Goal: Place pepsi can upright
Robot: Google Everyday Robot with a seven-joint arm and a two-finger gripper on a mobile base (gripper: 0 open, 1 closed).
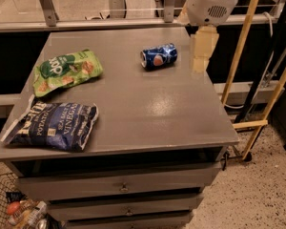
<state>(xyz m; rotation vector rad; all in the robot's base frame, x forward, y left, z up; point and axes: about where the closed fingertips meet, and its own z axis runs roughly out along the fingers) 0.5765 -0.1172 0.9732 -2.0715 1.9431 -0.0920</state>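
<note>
The pepsi can [158, 56] is a small blue can with a red-white-blue logo. It lies on its side at the back right of the grey table [148, 113]. My gripper [200, 62] hangs from the white wrist housing [210, 4] at the top right, over the table's right edge. It is just right of the can and apart from it. It holds nothing that I can see.
A green chip bag [66, 72] lies at the back left and a dark blue chip bag [55, 125] at the front left. Drawers [121, 187] sit under the tabletop. A wire basket [14, 209] stands on the floor at lower left. A yellow wooden frame [238, 56] stands to the right.
</note>
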